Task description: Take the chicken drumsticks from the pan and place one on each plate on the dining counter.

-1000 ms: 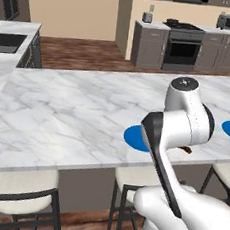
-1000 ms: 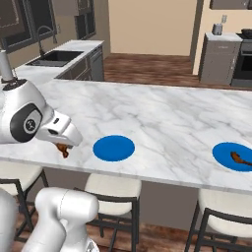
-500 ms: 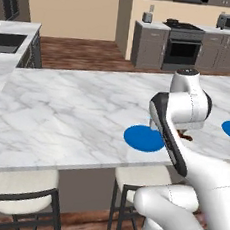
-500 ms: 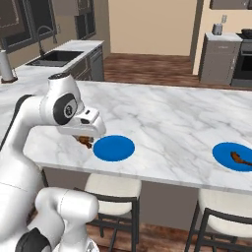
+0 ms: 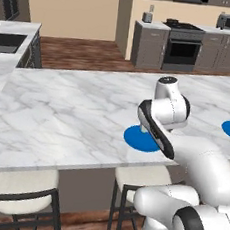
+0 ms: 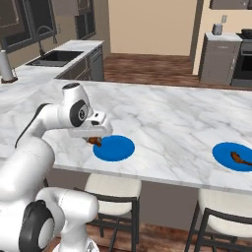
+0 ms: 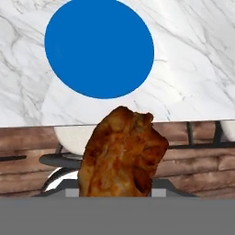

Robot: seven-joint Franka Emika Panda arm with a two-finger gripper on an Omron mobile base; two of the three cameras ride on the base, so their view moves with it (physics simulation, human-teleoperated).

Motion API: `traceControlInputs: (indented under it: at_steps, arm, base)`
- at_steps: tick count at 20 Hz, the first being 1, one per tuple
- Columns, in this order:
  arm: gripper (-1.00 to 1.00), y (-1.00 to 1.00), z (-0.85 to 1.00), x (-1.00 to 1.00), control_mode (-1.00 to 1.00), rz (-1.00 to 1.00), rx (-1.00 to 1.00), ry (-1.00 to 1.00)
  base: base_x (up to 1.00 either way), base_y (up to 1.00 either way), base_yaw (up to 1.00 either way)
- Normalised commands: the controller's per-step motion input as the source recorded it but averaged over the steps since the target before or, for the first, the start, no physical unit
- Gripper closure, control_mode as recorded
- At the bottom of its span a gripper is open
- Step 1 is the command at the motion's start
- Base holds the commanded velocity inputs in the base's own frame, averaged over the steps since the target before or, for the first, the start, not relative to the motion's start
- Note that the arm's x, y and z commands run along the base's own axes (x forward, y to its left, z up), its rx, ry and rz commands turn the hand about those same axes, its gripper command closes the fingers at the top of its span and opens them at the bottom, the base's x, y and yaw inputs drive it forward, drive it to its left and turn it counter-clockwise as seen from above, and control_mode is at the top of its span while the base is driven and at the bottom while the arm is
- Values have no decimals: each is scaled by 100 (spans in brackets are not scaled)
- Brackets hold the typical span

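Note:
My gripper (image 6: 96, 141) is shut on a brown chicken drumstick (image 6: 94, 141) and hangs over the near edge of the dining counter (image 6: 162, 118), just left of a bare blue plate (image 6: 114, 147). In the hand view the drumstick (image 7: 121, 153) covers the fingertips, and the bare plate (image 7: 98, 48) lies beyond it on the marble. The arm hides part of this plate (image 5: 137, 138) in the left base view. Further right, a second blue plate (image 6: 235, 156) carries another drumstick (image 6: 239, 158). The pan is on the stove at the back.
Cushioned stools (image 6: 110, 188) (image 6: 224, 206) stand under the counter's overhang. A sink (image 6: 54, 57) and a paper towel roll (image 6: 6, 65) are on the worktop at the left. A stove (image 5: 182, 46) and grey cabinets line the back wall.
The arm has moved a short way along the counter's edge, carrying the drumstick right up beside the bare blue plate. The jaws have stayed shut on it.

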Motion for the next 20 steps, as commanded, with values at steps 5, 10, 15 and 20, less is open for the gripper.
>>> traceControlInputs:
  at_steps: [5,10,15,20]
  arm:
    - [100,8,-43,69,-100,4,-1,0]
    - [100,0,-37,63,-100,8,0,0]
    - [100,0,-41,53,-100,12,0,0]
    - [100,-4,-41,46,-100,15,1,0]
  base:
    - [0,0,0]
    - [0,0,0]
    - [0,0,0]
    - [0,0,0]
